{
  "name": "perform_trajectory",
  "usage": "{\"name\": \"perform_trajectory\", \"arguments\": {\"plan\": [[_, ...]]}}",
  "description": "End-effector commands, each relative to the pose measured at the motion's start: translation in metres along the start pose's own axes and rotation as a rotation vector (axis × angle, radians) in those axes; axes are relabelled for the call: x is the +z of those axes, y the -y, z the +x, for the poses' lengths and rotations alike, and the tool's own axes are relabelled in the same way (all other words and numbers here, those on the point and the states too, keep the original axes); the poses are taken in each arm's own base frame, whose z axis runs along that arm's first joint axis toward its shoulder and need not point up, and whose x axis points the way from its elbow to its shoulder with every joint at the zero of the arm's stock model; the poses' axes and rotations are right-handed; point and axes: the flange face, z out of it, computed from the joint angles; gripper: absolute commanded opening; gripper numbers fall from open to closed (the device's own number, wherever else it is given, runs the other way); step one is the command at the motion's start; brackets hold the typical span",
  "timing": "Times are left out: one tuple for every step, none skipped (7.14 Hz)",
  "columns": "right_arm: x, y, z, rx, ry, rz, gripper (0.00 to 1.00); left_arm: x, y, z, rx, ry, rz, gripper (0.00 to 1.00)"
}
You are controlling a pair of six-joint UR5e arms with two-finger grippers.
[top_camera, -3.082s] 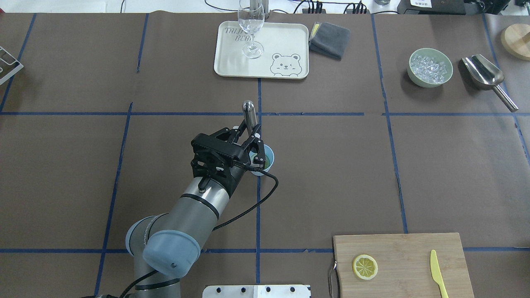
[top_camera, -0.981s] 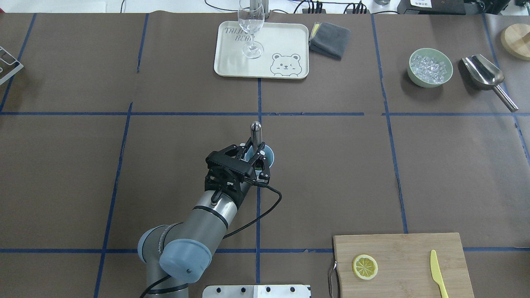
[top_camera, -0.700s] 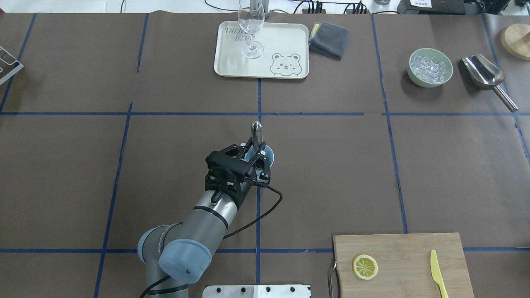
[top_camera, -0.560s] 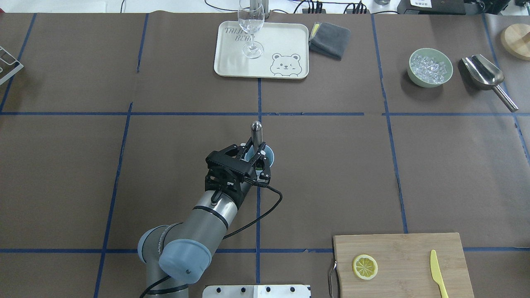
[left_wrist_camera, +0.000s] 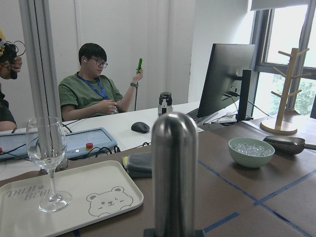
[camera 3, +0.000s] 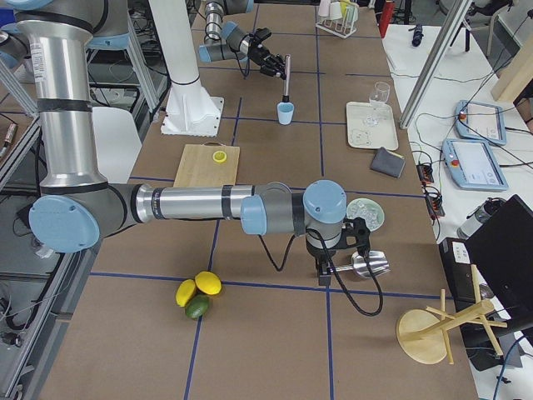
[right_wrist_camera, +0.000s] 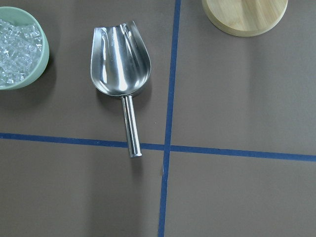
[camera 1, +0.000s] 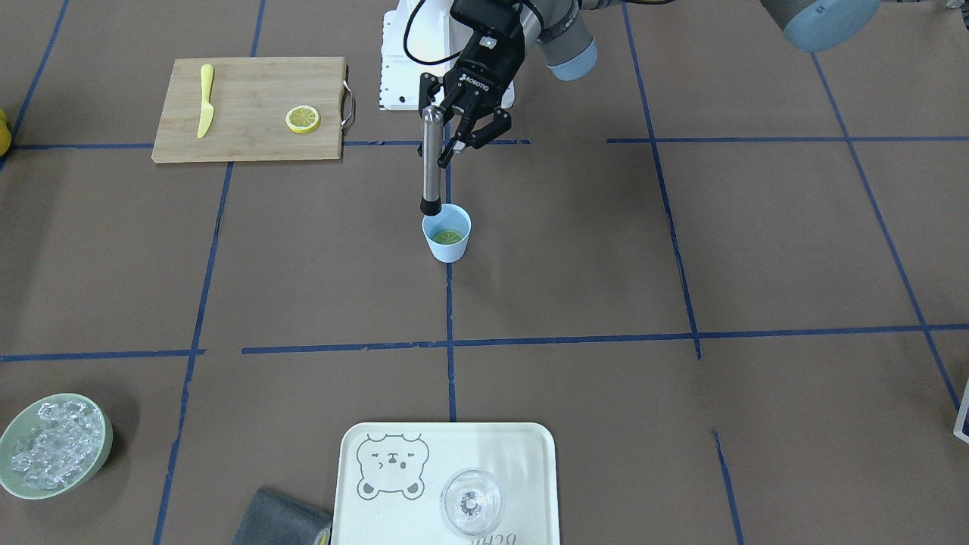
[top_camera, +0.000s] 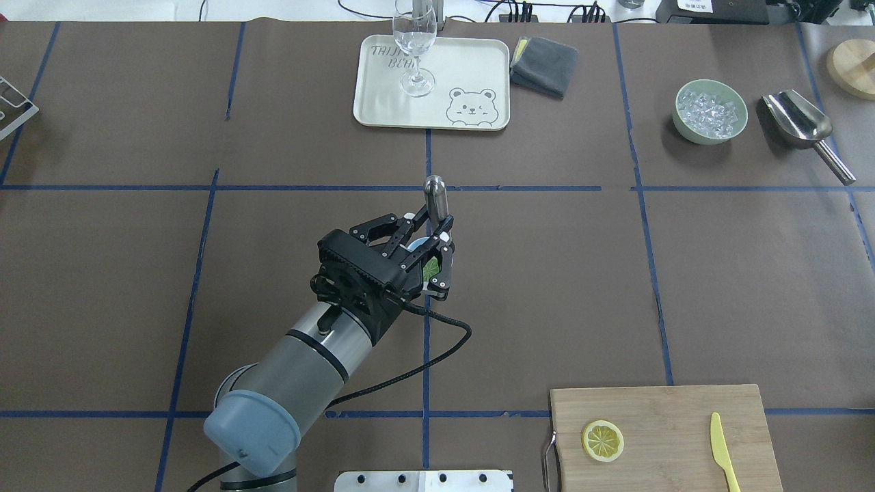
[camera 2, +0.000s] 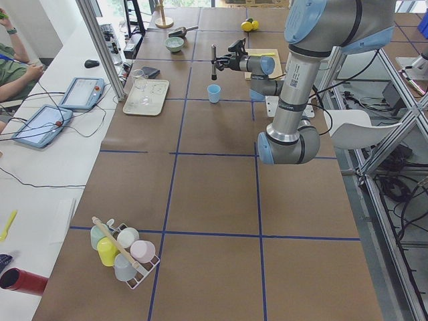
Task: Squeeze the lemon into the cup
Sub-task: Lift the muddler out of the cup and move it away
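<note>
The light-blue cup [camera 1: 449, 248] stands mid-table with a lemon slice [camera 1: 447, 237] lying in its bottom. My left gripper [camera 1: 443, 125] is shut on a steel muddler [camera 1: 431, 163], held upright; its black tip hangs at the cup's far rim. From overhead the left gripper [top_camera: 432, 232] covers most of the cup [top_camera: 414, 244]. A second lemon slice [top_camera: 602, 441] lies on the wooden cutting board [top_camera: 670, 410]. My right gripper [camera 3: 360, 237] shows only in the right side view, above a steel scoop [right_wrist_camera: 120, 61]; it is wide open.
A yellow knife [top_camera: 723, 451] lies on the board. A tray [top_camera: 465, 68] with a clear glass [top_camera: 414, 48] and a grey cloth [top_camera: 545, 65] sit at the far edge. A pale-green bowl of ice [top_camera: 711, 111] stands far right.
My left gripper has lifted the muddler up out of the cup and shifted a little to the right. The lemon slice stays in the cup.
</note>
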Motion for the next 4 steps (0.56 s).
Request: {"name": "perform_trajectory", "arguments": {"plan": [[0.0, 0.0, 0.0, -0.001, 0.0, 0.001, 1.0, -0.006, 0.017, -0.02, -0.009, -0.075, -0.006, 0.0], [0.0, 0.0, 0.0, -0.001, -0.002, 0.001, 1.0, -0.012, 0.019, -0.042, 0.008, -0.131, -0.039, 0.0], [0.0, 0.0, 0.0, -0.001, -0.002, 0.001, 1.0, -0.013, 0.032, -0.069, 0.006, -0.211, -0.077, 0.0], [0.0, 0.0, 0.0, -0.001, -0.002, 0.001, 1.0, -0.014, 0.04, -0.101, -0.014, -0.285, -0.147, 0.0]]}}
